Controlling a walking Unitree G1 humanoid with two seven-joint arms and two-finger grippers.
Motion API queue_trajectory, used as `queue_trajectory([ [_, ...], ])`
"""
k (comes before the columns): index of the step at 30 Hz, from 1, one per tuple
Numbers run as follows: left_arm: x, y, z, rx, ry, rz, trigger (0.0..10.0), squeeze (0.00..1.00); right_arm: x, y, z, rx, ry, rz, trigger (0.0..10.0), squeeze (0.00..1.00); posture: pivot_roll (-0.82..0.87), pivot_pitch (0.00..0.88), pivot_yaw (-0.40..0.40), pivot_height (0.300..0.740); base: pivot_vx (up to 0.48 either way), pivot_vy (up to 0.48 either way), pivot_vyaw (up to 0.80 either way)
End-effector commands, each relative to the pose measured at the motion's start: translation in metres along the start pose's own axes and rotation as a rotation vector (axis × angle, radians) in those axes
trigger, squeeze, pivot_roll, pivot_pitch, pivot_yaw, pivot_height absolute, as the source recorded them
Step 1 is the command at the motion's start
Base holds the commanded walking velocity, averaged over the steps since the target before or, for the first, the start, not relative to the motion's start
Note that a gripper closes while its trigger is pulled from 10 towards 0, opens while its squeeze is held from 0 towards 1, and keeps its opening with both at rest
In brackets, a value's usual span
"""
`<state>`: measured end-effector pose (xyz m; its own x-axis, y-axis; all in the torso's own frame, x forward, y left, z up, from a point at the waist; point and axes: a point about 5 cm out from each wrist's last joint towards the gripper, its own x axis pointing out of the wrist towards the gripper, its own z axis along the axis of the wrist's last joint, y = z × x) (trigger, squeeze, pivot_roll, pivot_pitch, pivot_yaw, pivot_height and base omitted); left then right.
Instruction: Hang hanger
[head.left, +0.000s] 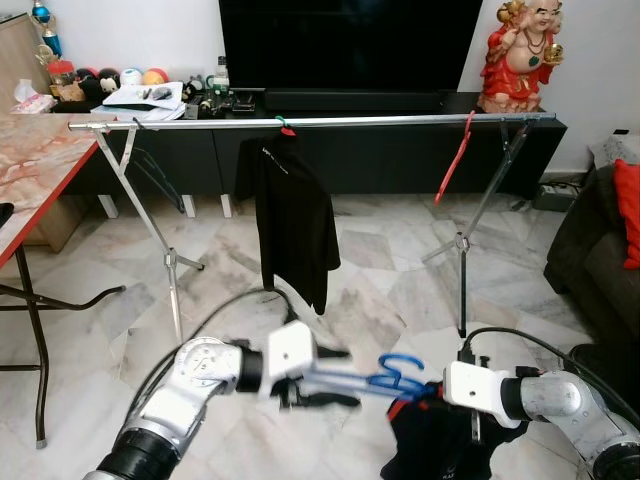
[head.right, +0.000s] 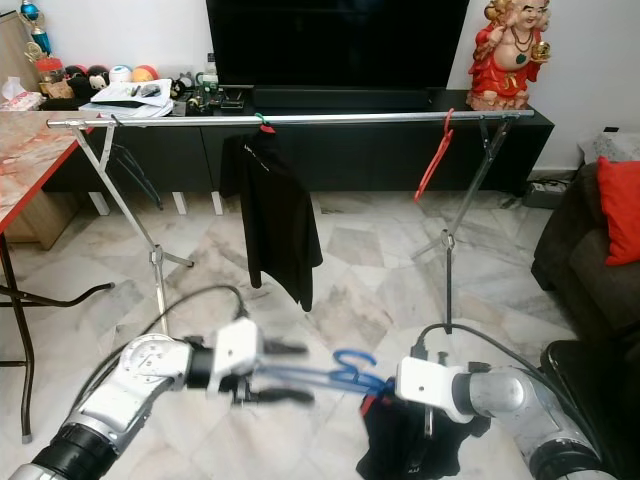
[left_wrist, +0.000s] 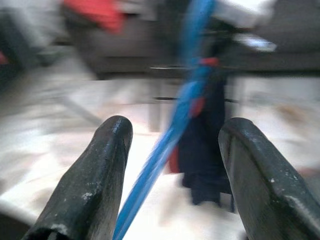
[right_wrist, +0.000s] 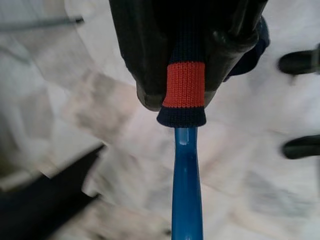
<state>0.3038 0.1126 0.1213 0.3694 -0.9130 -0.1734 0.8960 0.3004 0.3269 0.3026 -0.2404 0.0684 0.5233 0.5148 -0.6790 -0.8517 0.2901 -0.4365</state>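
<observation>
Blue hanger: the blue hanger (head.left: 395, 378) sits low in front of the robot, hook up, carrying a dark garment (head.left: 435, 440) with a red-banded collar.
Left eye view: the right gripper (head.left: 470, 425) points down into the garment at the hanger's neck; the left gripper (head.left: 335, 378), blurred, lies level with its fingers either side of the hanger's arm.
Right eye view: the steel rail (head.right: 330, 118) stands well apart across the marble floor (head.right: 350, 270), bearing a black shirt (head.right: 275, 215) and a bare red hanger (head.right: 433, 160).
Left wrist view: fingers (left_wrist: 95, 175) spread wide, released, the blue bar running between them without touching.
Right wrist view: the pincer is clenched on the knit collar (right_wrist: 186, 92), blue bar emerging beyond it.
Progress: garment looks only partly mounted and held; carrying it over, lifting and hooking it on the rail all remain.
</observation>
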Motion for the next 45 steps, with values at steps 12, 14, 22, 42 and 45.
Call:
queue_trajectory([
  [12,-0.049,0.013,-0.052,-0.216,0.100,0.676,10.0,0.00,-0.014,-0.023,0.007,0.082,-0.070,-0.280,0.0,0.00,0.00,0.078,-0.018,0.740,0.000,0.000,0.00],
  [14,-0.050,0.009,-0.059,-0.261,0.127,0.692,10.0,0.00,-0.016,-0.026,0.009,0.085,-0.079,-0.297,0.0,0.00,0.00,0.078,-0.018,0.740,0.000,0.000,0.00],
  [22,-0.053,-0.012,-0.094,-0.484,0.234,0.745,10.0,0.00,-0.026,-0.041,0.025,0.030,-0.119,-0.332,0.0,0.00,-0.01,0.083,-0.011,0.740,0.000,0.000,0.00],
  [42,0.007,-0.039,-0.087,-0.639,0.069,0.419,10.0,0.00,-0.062,-0.041,0.105,-0.070,-0.494,-0.109,0.0,0.00,-0.03,0.084,-0.012,0.740,0.000,0.000,0.00],
  [45,0.012,-0.036,-0.083,-0.630,0.033,0.410,10.0,0.00,-0.069,-0.037,0.122,-0.084,-0.563,-0.065,0.0,0.00,-0.04,0.080,-0.014,0.740,0.000,0.000,0.00],
])
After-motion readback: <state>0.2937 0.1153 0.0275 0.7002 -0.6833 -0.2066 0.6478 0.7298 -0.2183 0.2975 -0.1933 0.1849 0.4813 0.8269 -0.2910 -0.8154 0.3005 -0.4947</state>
